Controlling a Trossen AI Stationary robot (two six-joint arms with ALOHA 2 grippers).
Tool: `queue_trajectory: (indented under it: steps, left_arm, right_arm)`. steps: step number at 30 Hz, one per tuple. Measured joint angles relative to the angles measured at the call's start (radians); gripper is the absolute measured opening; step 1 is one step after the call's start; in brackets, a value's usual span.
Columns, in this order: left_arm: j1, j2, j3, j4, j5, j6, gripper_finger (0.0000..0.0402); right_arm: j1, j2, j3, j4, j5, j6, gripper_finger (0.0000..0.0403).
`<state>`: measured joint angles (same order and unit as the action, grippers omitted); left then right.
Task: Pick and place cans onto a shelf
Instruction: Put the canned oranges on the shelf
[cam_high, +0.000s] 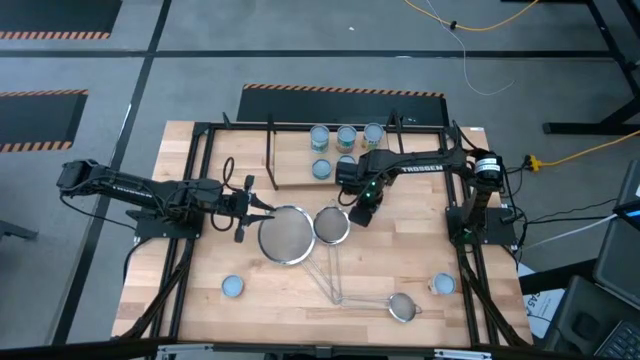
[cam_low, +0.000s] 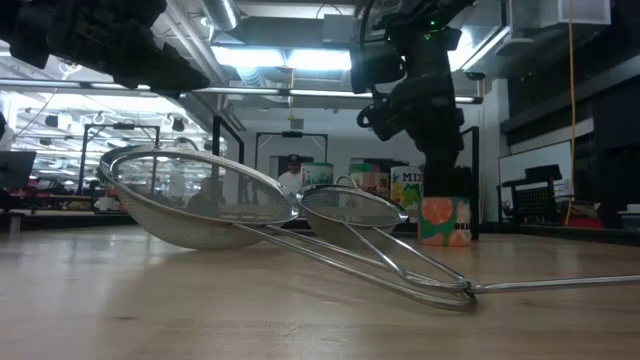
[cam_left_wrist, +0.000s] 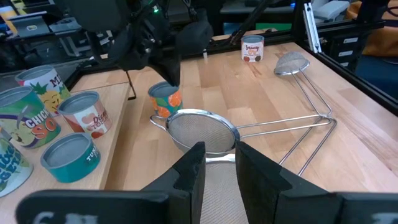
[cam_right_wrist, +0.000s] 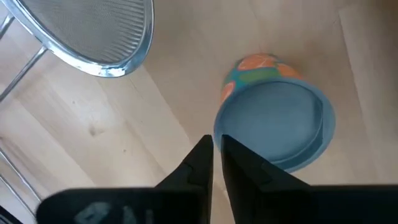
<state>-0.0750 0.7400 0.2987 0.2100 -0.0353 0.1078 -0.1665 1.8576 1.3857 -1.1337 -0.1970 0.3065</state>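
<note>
An orange-and-teal can (cam_right_wrist: 273, 124) with a pale blue top stands upright on the table beside the middle strainer (cam_high: 332, 225). It also shows in the low view (cam_low: 445, 220) and the left wrist view (cam_left_wrist: 165, 99). My right gripper (cam_right_wrist: 216, 149) is shut, pointing down, with its tips at the can's top rim. The shelf (cam_high: 290, 175) at the table's far side holds several cans (cam_high: 346, 136) on its wooden board. My left gripper (cam_high: 255, 205) is open and empty, level, at the large strainer's (cam_high: 285, 236) left rim. My right gripper comes from above with its shut fingertips (cam_right_wrist: 208, 146) right at the edge of the can's top rim (cam_right_wrist: 219, 134). I cannot tell whether they touch it. The can stands upright on the table.
Two more cans stand on the table, near left (cam_high: 232, 287) and near right (cam_high: 444, 284). A small strainer (cam_high: 402, 306) lies near the front. The three strainers' long handles (cam_high: 335, 280) cross mid-table. A black frame (cam_high: 200, 140) edges the table.
</note>
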Motion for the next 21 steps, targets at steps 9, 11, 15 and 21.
queue_trajectory:
  steps: [9, 11, 15, 21]
  left_arm:
    - [0.0, 0.0, 0.0, 0.0, 0.0, 0.0, 0.0082]
    - [0.0, 0.0, 0.0, 0.0, 0.0, 0.0, 0.0082]
    - [0.0, 0.0, 0.0, 0.0, 0.0, -0.001, 0.0082]
    - [0.0, 0.0, 0.0, 0.0, 0.0, -0.001, 0.0082]
  right_arm:
    - [0.0, 0.0, 0.0, -0.017, -0.014, 0.002, 0.0055]
    - [0.0, 0.0, 0.0, -0.017, -0.01, 0.003, 0.0073]
    - [-0.001, 0.0, 0.0, -0.017, 0.017, -0.004, 0.0117]
    - [0.014, 0.0, 0.0, -0.122, 0.023, -0.139, 0.0142]
